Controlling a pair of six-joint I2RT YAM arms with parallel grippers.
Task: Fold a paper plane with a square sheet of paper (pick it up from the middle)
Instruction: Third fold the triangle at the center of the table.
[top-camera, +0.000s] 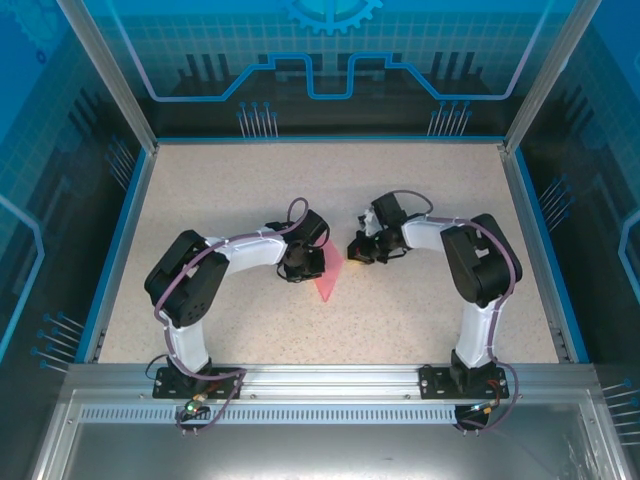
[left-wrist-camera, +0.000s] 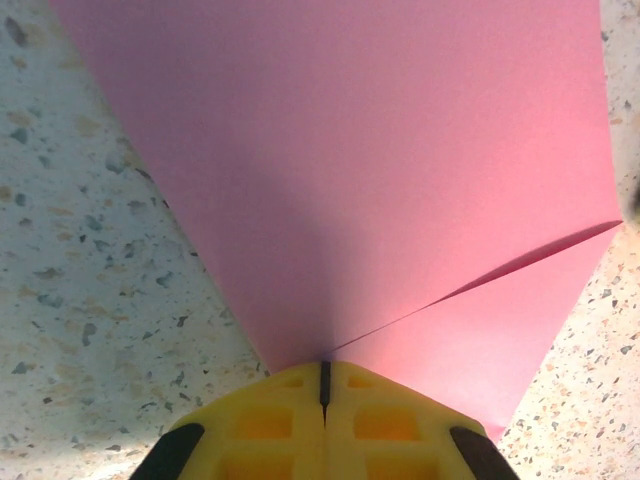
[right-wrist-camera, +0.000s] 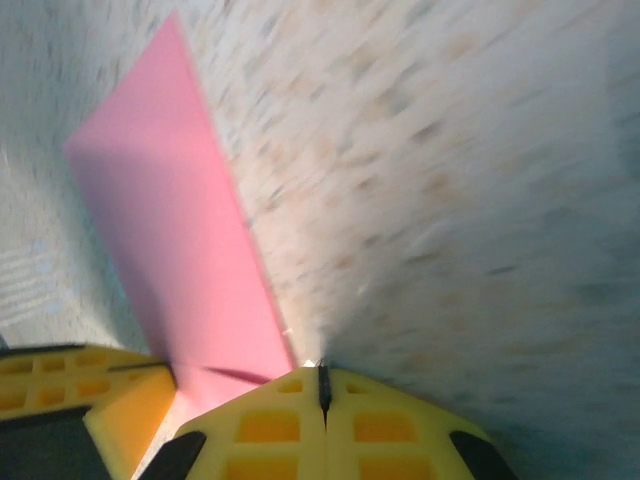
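Left claw (left-wrist-camera: 323, 378) pinches the paper (left-wrist-camera: 370, 180) at bottom centre; right claw (right-wrist-camera: 322, 375) closed at its edge; opposing pulls could tear it

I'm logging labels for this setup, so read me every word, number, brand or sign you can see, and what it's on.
No readable text anywhere.
The pink paper is plain.
The yellow left end effector and right end effector carry no markings.
The blue back panel has a gear drawing and lines, no letters.
The right wrist view is motion-blurred, and nothing text-like shows in it.
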